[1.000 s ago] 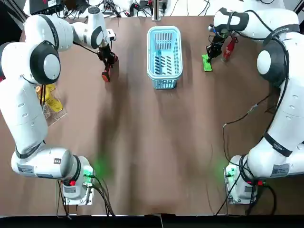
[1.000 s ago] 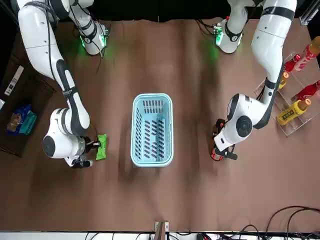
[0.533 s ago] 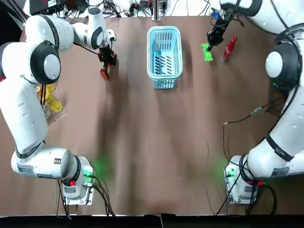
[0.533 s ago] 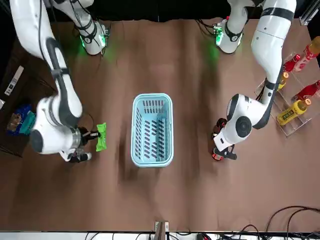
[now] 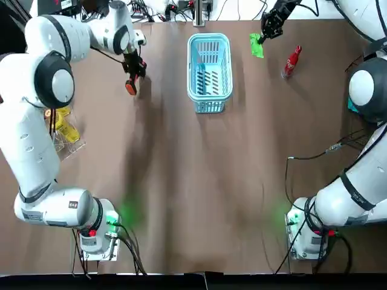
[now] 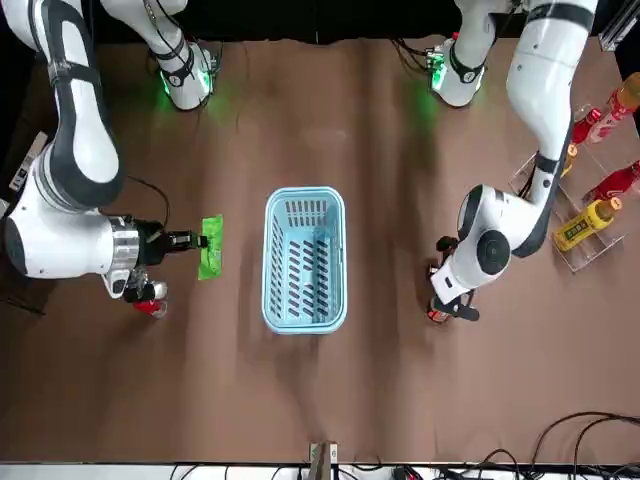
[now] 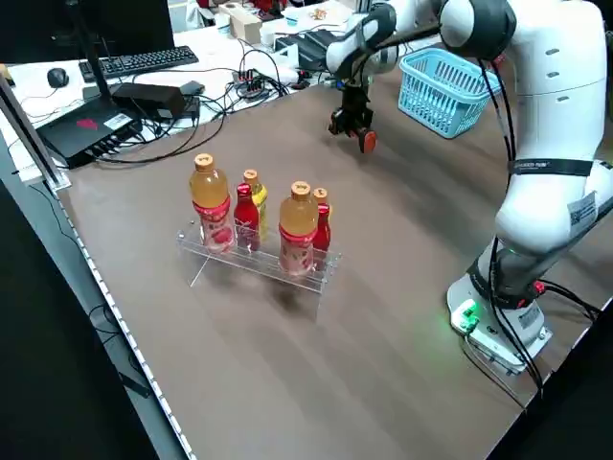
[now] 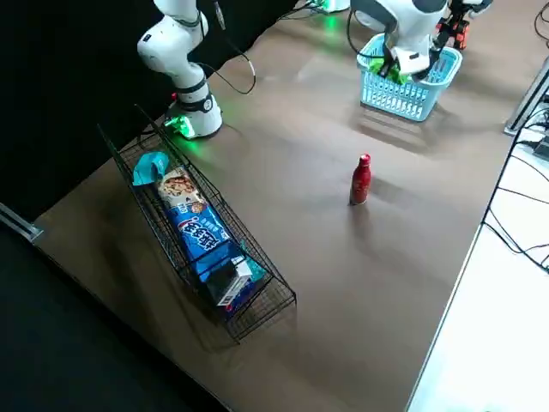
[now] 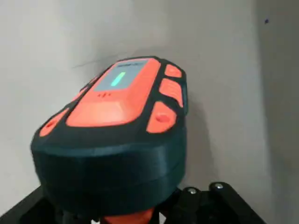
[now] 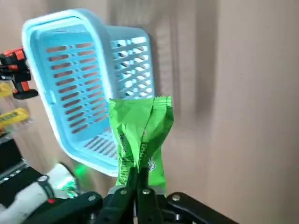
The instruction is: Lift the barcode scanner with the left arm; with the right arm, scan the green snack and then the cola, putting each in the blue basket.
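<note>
Green snack [image 10: 140, 135] rose, end hidden in right pincer [image 10: 138, 179].

It was a robotics lab staged as a shop checkout: two Franka arms [image 5: 36, 151] bolted to a brown bench [image 5: 199, 193], a barcode scanner [image 5: 130, 88] clamped in the left jaws, a keyboard [image 7: 139, 61], mouse [image 7: 59, 77] and tangled cables [image 7: 251, 84] far beyond the jaws, racks of drink bottles [image 7: 299, 230] and packaged snacks [image 8: 199, 232].

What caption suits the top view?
Left claw holds the barcode scanner while right claw holds the green snack near the blue basket; cola stands untouched.
</note>
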Robot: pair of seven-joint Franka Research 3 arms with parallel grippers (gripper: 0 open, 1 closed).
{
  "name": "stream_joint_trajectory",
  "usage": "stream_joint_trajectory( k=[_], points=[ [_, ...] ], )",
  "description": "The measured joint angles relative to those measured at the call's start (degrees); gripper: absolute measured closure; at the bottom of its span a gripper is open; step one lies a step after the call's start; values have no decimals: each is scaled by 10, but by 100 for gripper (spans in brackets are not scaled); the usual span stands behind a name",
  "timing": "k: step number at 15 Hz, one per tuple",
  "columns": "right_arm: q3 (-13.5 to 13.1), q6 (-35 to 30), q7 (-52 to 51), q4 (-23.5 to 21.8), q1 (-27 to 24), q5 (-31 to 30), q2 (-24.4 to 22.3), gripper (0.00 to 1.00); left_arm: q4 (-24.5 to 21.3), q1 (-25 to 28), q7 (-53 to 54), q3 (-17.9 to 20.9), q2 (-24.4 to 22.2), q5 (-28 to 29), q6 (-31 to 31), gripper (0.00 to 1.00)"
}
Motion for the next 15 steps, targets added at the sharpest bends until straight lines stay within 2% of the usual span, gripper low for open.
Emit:
stream_joint_trajectory(
  k=[4, 9, 13, 15],
  points=[
    [2, 8, 62, 8, 43, 60, 0, 99, 27, 10, 0, -3, -70, -7, -119, 86],
    [2, 23, 96, 16, 74, 104, 0, 99, 72, 11, 0, -6, -141, -115, -265, 86],
    [3, 62, 126, 16, 106, 134, 1, 99, 116, 11, -28, -27, -158, -223, -354, 86],
    [3, 92, 145, 16, 123, 138, 3, 99, 124, 11, -59, -52, -158, -264, -371, 86]
  ],
)
